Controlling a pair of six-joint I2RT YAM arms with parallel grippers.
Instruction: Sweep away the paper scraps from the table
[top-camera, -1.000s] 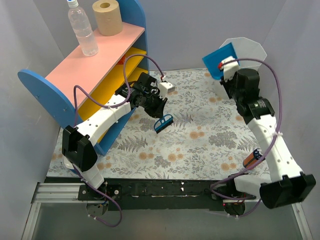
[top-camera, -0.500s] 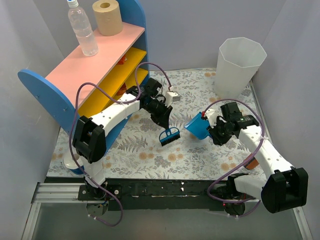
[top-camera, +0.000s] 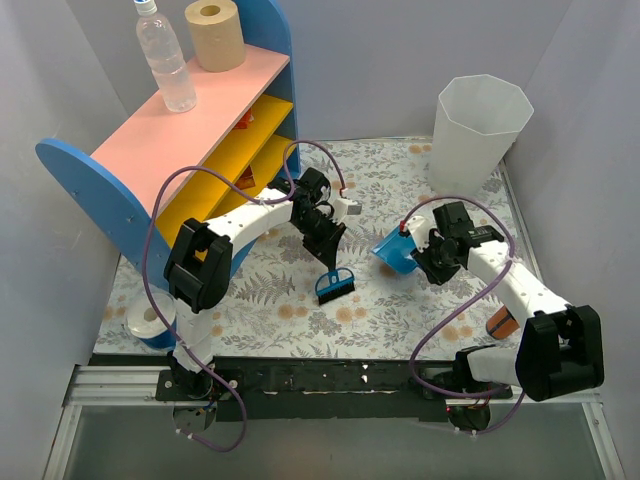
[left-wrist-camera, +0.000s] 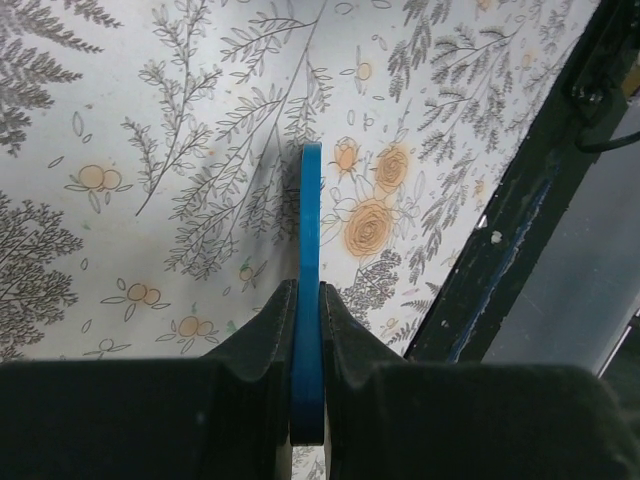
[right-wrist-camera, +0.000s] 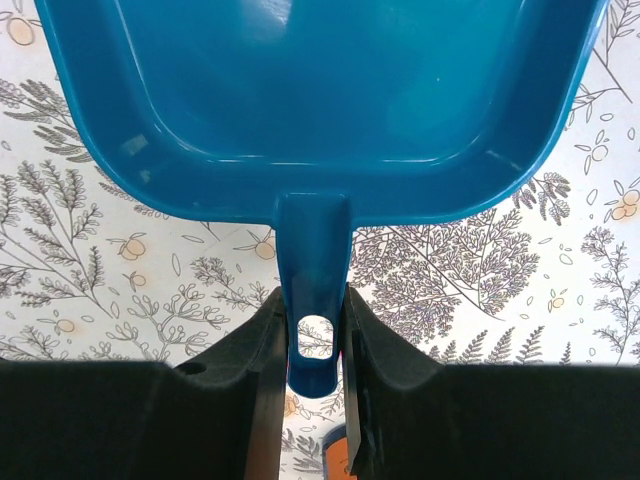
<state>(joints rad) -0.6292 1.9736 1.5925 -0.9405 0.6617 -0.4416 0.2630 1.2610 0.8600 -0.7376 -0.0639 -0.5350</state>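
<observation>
Cannot find any paper scraps on the desk in any view: only the printed cloth under both cameras. Probably tipped into the white bin at the far right, though cannot see inside it to confirm. Has brought the dustpan down from over that bin a second ago to low over the cloth right of centre, with its pan bare and blue. Keeps the right tool pinching the dustpan's handle. Has carried the brush nearer and lower, bristles down at the cloth in the front middle, well apart from the dustpan. Keeps the left tool pressed onto the brush's flat handle. Reads as emptying finished, with little left beyond a check for strays or setting both things down.
</observation>
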